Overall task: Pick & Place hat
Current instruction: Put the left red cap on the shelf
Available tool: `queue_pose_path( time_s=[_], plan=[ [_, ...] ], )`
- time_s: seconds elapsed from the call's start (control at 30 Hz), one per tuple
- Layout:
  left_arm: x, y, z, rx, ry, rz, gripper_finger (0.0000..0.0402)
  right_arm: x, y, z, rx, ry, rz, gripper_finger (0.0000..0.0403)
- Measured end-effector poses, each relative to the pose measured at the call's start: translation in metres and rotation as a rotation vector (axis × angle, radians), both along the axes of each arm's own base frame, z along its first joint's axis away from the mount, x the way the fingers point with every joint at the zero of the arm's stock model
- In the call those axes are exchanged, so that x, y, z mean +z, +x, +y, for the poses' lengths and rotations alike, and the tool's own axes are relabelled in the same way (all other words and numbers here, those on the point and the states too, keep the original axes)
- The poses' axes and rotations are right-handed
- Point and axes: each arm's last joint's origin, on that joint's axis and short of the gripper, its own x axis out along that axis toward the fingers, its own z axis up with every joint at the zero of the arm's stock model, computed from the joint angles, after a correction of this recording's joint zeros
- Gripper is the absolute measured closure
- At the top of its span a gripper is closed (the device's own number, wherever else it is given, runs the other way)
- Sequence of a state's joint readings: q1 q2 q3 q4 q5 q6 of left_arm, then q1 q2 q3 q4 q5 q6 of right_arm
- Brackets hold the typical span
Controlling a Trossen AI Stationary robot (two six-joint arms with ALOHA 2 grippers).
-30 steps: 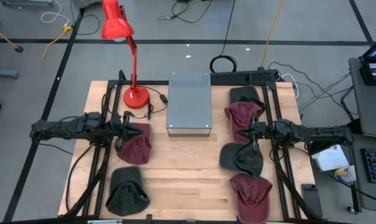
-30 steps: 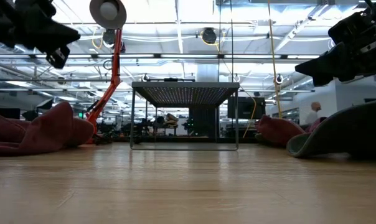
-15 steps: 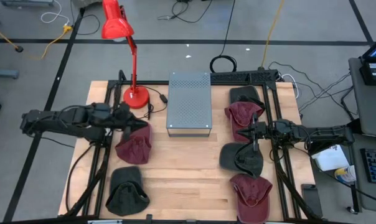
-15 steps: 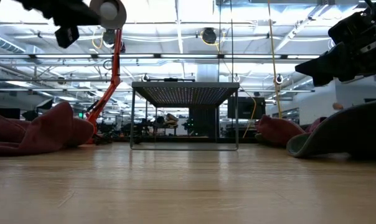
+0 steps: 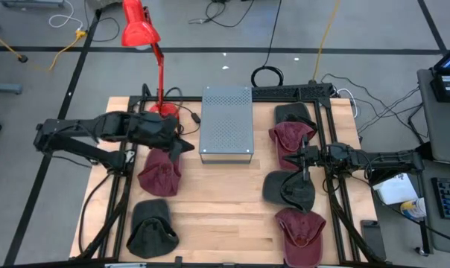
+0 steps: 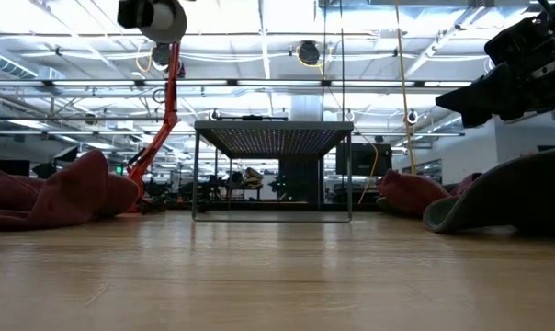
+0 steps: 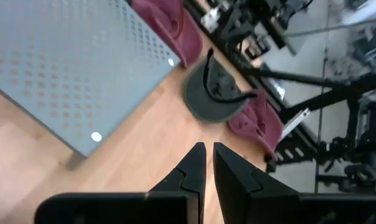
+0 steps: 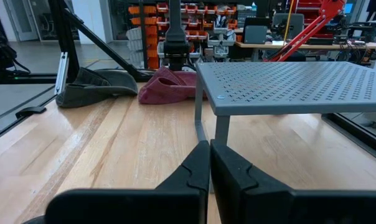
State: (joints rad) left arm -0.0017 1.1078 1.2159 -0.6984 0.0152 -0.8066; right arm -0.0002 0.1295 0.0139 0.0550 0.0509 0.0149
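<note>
Several hats lie on the wooden table. A maroon hat (image 5: 159, 173) and a dark hat (image 5: 150, 231) lie flat on the left side. On the right, a dark hat (image 5: 296, 113), a maroon hat (image 5: 290, 138), a dark hat (image 5: 288, 190) and a maroon hat (image 5: 303, 227) lie in a row. My left gripper (image 5: 186, 147) is shut and empty. It hangs raised above the table between the left maroon hat and the grey stand (image 5: 226, 123). My right gripper (image 5: 303, 160) is shut, empty and level, above the right row of hats.
A grey perforated metal stand (image 7: 70, 68) on thin legs stands at the middle far side. A red desk lamp (image 5: 141, 30) has its base (image 5: 163, 113) at the far left. Black frame rails (image 5: 329, 134) run along both sides. Bare wood (image 5: 225, 216) lies at the near middle.
My left gripper has risen from just above the left maroon hat and swung toward the table's right, toward the grey stand. It has tipped upward, staying shut. The hats have not moved.
</note>
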Motion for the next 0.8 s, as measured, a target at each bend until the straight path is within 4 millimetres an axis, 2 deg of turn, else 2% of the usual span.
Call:
queue_pose_path(
  time_s=[0.13, 0.3, 0.53, 0.8],
  plan=[
    [0.013, 0.016, -0.002, -0.029, -0.04, 0.09, 0.0369, 0.0, 0.0, 0.0, 0.0, 0.0, 0.0, 0.0394],
    [0.015, 0.025, -0.002, 0.002, -0.115, 0.213, 0.0369, 0.0, 0.0, 0.0, 0.0, 0.0, 0.0, 0.0394],
    [0.005, 0.014, -0.002, 0.104, -0.19, 0.391, 0.0369, 0.0, 0.0, 0.0, 0.0, 0.0, 0.0, 0.0394],
    [-0.004, -0.002, 0.0, 0.104, -0.095, 0.574, 0.0369, 0.0, 0.0, 0.0, 0.0, 0.0, 0.001, 0.0394]
  ],
)
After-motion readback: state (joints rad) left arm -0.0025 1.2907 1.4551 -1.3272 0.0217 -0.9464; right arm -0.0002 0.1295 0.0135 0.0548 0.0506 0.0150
